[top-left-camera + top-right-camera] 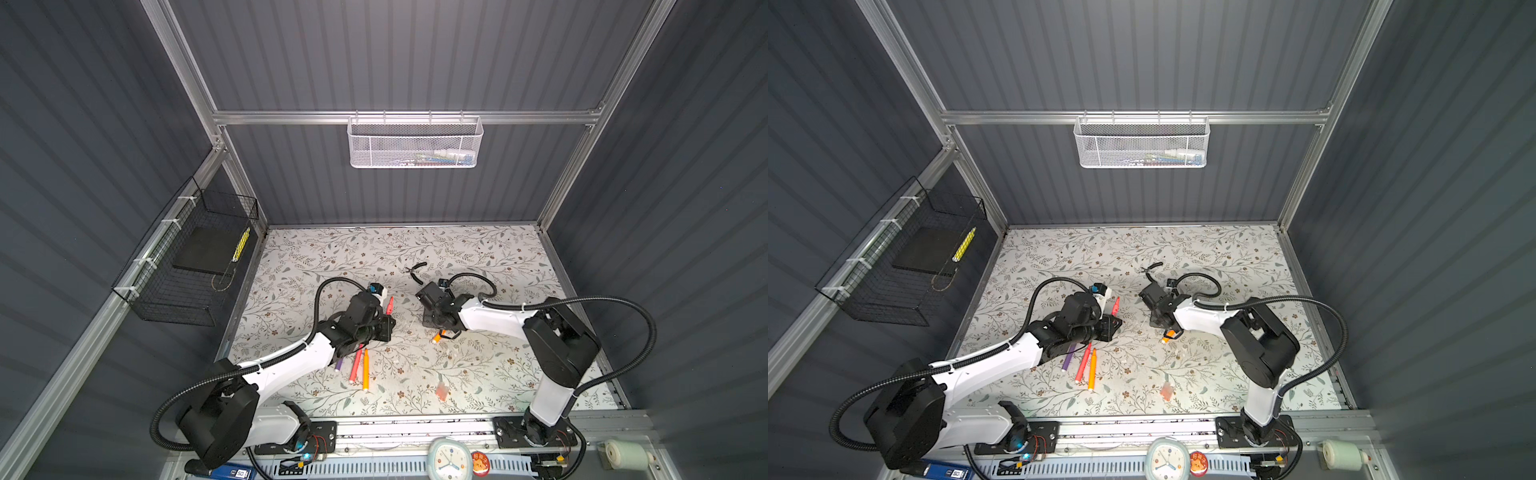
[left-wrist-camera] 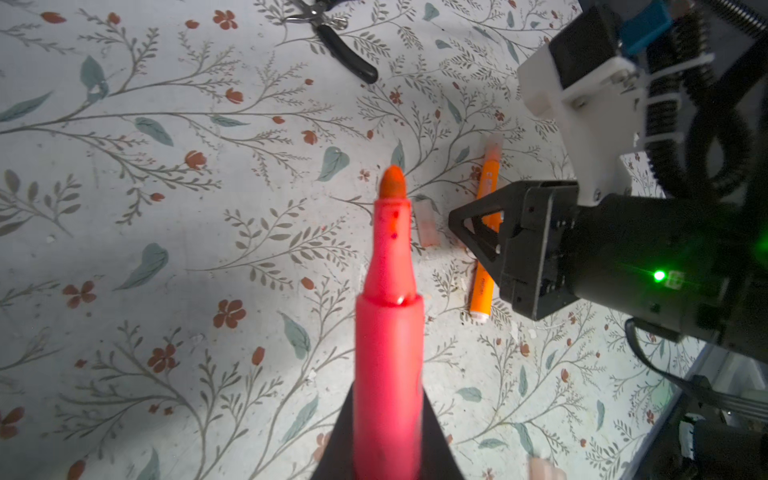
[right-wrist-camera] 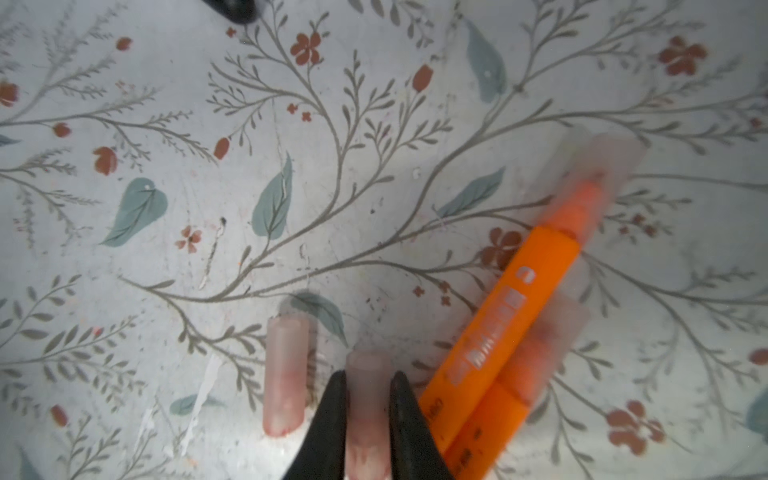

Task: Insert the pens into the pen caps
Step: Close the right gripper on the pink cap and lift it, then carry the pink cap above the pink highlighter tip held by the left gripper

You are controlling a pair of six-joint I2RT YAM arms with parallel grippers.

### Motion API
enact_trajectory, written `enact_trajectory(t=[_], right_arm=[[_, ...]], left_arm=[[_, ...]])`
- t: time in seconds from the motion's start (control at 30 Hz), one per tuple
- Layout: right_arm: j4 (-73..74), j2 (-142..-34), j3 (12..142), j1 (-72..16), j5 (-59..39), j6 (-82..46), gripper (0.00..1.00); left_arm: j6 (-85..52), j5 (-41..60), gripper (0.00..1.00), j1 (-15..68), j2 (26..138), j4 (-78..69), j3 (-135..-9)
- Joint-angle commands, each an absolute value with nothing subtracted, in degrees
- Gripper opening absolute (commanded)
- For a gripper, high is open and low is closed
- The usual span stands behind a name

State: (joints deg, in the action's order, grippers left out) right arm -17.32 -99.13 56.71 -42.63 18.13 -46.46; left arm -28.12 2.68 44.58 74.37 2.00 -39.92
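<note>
My left gripper [image 2: 388, 415] is shut on a pink-red pen [image 2: 388, 332], whose bare tip points away from the wrist; it shows in both top views [image 1: 390, 305] [image 1: 1115, 305]. My right gripper [image 3: 368, 399] is low over the mat, shut on a pinkish translucent pen cap [image 3: 368, 374]. A second loose cap [image 3: 286, 374] lies beside it. Two orange pens [image 3: 511, 316] lie close on its other side, each with a cap over its tip [image 3: 602, 166]. Purple [image 1: 339, 365], pink-red [image 1: 355, 365] and orange [image 1: 365, 370] pens lie near the left arm.
Black-handled pliers [image 1: 415, 270] lie behind the grippers on the floral mat [image 1: 478, 249]. A pinkish cap [image 1: 441, 390] sits towards the front. A black wire basket [image 1: 187, 270] hangs on the left wall and a white mesh basket [image 1: 413, 143] on the back rail.
</note>
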Motion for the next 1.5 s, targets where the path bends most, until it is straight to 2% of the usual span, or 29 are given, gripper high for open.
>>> enact_trajectory(t=[0.0, 0.13, 0.2, 0.33, 0.43, 0.57, 0.73, 0.9, 1.1, 1.47], right_arm=[[-15.29, -91.77, 53.40, -42.46, 20.64, -47.93, 0.14], [-13.94, -82.14, 48.19, -42.50, 21.61, -48.88, 0.09], [-12.51, -76.46, 44.83, -42.49, 21.65, -48.88, 0.07], [-6.12, -62.15, 36.03, -41.59, 20.38, -48.59, 0.07], [-4.58, -54.53, 33.00, -40.35, 18.15, -48.23, 0.04], [-5.27, -47.42, 30.59, -40.02, 18.07, -48.82, 0.02], [-4.07, -39.39, 27.35, -39.47, 17.81, -49.88, 0.01], [-3.34, -33.48, 25.06, -38.79, 18.96, -50.71, 0.00], [6.92, -29.88, 18.35, -38.26, 15.72, -53.06, 0.00], [19.81, -29.16, 11.93, -38.15, 6.53, -57.88, 0.00]], left_arm=[[-24.79, 1.16, 0.00, 46.94, 72.47, 1.43, -42.49], [-30.08, 5.91, 0.00, 47.85, 70.89, 0.22, -42.00], [-36.03, 11.87, 0.00, 48.54, 68.65, -8.62, -38.05], [-37.29, 8.61, 0.00, 51.31, 66.04, -22.32, -31.55], [-32.54, 8.04, 0.00, 51.71, 69.70, -17.04, -37.05], [-28.63, 6.61, 0.00, 54.52, 71.14, -15.60, -38.08], [-20.70, -1.37, 0.00, 60.96, 72.89, -9.85, -40.91], [-17.13, -0.19, 0.00, 65.29, 74.09, -11.36, -41.49], [-15.68, 0.00, 0.00, 70.00, 77.64, -14.58, -40.93], [-22.30, 0.76, 0.00, 70.71, 78.22, -23.06, -37.33]])
